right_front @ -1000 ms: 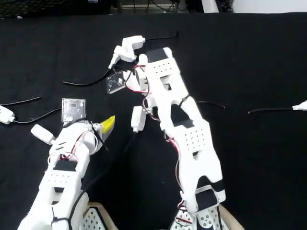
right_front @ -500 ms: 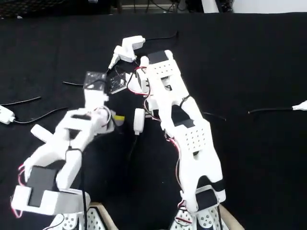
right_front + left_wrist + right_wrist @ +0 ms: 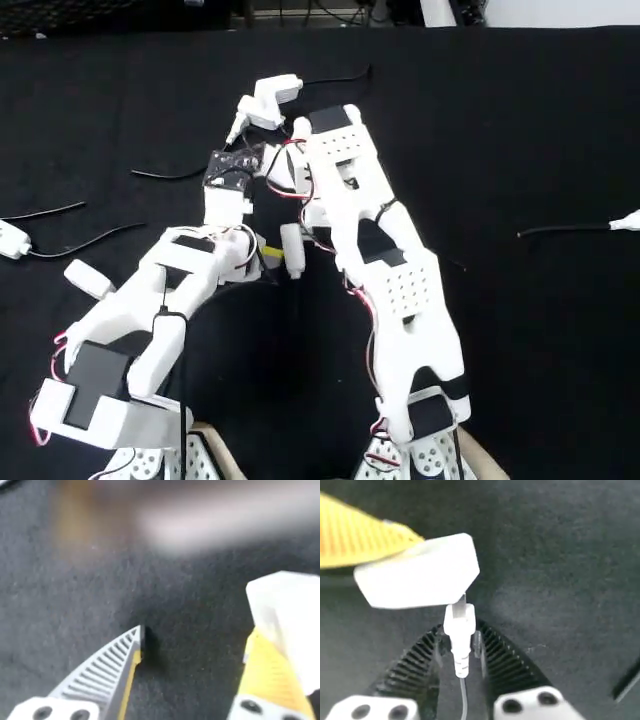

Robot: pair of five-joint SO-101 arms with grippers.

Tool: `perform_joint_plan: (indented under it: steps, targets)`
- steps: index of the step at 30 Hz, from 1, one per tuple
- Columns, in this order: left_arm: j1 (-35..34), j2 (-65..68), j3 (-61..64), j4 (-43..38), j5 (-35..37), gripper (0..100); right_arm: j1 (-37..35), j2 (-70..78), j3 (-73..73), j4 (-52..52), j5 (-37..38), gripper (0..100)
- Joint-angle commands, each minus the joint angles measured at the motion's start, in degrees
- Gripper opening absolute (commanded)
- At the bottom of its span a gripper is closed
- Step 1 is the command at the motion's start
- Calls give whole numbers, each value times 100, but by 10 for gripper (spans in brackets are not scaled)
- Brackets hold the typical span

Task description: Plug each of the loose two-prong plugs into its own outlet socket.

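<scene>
Gripping a white two-prong plug (image 3: 459, 616) by its neck, right gripper (image 3: 459, 630) has both black ribbed fingers clamped on it, thin white cable trailing back between them. Plug's front end meets a white socket block (image 3: 417, 572); can't tell how far the prongs are seated. Left gripper (image 3: 195, 640) is spread wide over black table cloth (image 3: 520, 120), with the socket block (image 3: 287, 610) lying against its yellow finger (image 3: 267, 675) and the grey ribbed finger (image 3: 107, 672) well apart from it (no pinch on the block). In the high view the block (image 3: 291, 248) sits centre-left of the frame, between the two arms, with the yellow finger (image 3: 271, 252) just beside it. Other hardware on the cloth: second loose plug (image 3: 12, 238) with black cable at the left edge, third loose plug (image 3: 627, 220) at the right edge, white adapter (image 3: 270, 100) upper centre-left, small white piece (image 3: 88, 280) left of the left arm.
</scene>
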Motion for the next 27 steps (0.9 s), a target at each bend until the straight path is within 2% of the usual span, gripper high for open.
perform_joint_plan:
  steps: [1,4,12,16,22,27]
  targets:
    - [127,-44,-242,53,571,328,-132,-101,-22,-35,-536,11]
    - [57,-44,-251,26,668,329,-141,-101,-40,-70,-747,11]
    - [-48,-9,-189,-62,659,329,-62,-101,-48,-35,-738,11]
    - [-127,0,-171,-35,633,331,176,-101,-48,-35,-229,11]
    - [-286,0,-198,396,-211,330,369,-84,4,-35,607,11]
    - [-497,-44,-180,413,-264,329,202,-92,-48,-158,730,11]
